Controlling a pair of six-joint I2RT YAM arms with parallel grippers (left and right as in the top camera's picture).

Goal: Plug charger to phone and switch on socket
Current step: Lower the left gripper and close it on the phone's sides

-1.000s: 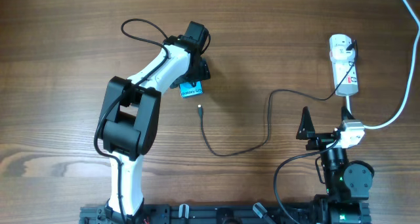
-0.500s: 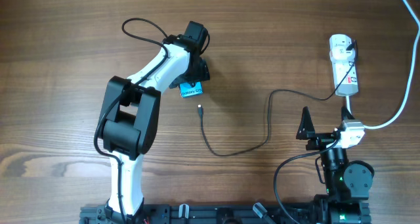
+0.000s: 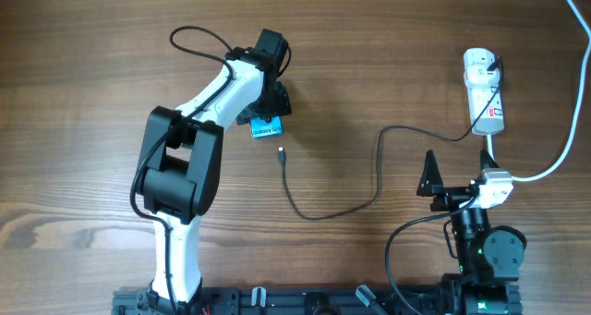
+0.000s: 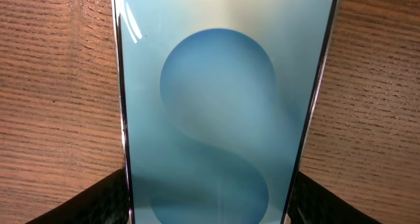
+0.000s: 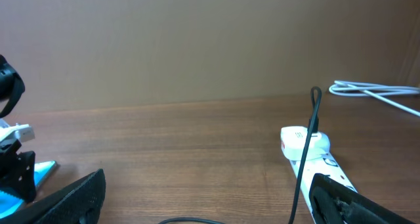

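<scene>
Since the desk (image 3: pixel 83 47) gives the loose parts nothing to brace against, we judge the main risk to be the plug sliding away rather than seating. Our left arm (image 3: pixel 217 93) reaches over the middle of the desk. The left pincer (image 4: pixel 210 194) has its fingers (image 4: pixel 98 201) against both long edges of the phone (image 3: pixel 266 127), pinching it, with the screen filling the wrist view. Those edges look smooth, so the phone could twist or slip in the hold if pushed end-on. The right pincer (image 5: pixel 207 181) sits at the near right with its fingers spread wide, holding nothing. The socket (image 3: pixel 485 98) lies far right, well apart from the phone; we cannot tell its switch position. A white cord (image 3: pixel 568 149) curves past it and close by the right pincer, and could snag a reach to the switch. The charger (image 3: pixel 369 199) loops between the two arms. Its connector tip (image 3: pixel 281 152) lies free just beside the phone's near end, unheld. Nothing stands between tip and phone.
</scene>
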